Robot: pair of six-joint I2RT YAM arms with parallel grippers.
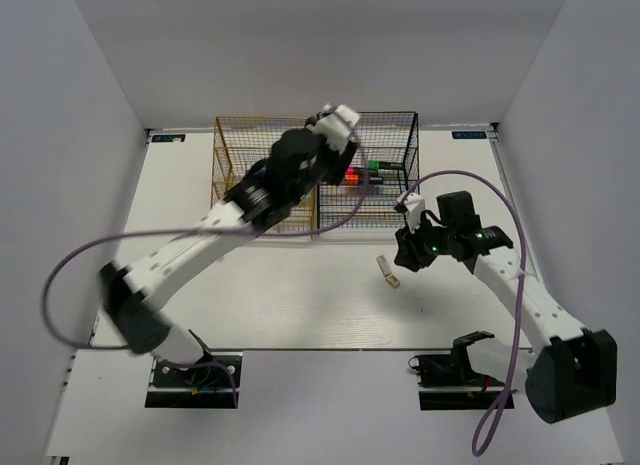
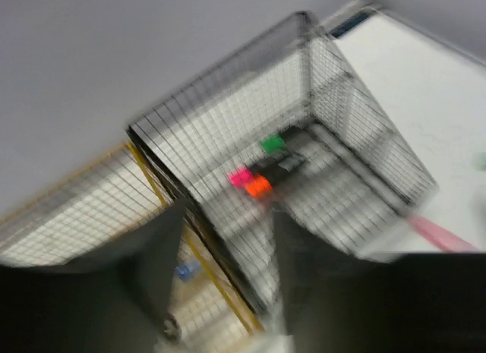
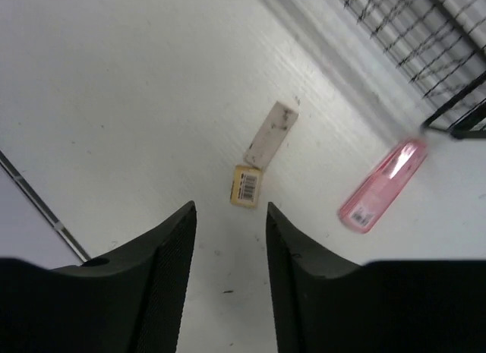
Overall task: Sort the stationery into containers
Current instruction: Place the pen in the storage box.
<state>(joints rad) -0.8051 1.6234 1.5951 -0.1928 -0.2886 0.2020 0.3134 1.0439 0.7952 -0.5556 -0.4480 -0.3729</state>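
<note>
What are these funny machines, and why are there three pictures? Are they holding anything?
They are two robot arms bolted to a table. The big picture looks down from above: left arm, right arm. The other two come from little cameras on each wrist, so you see the dark jaws. The left arm reaches over a yellow wire rack and a black wire rack, which has highlighters inside. The right arm hovers over a beige piece and a pink piece on the table. All jaws are open, holding nothing.

White desk (image 1: 300, 320), matte, faint scuffs. Plain pale-grey panels on 3 sides: back wall (image 1: 320, 45), left wall (image 1: 60, 135), right wall (image 1: 590, 105). Soft, even light. Small blue labels (image 1: 170, 138) at desk's far corners.
</note>
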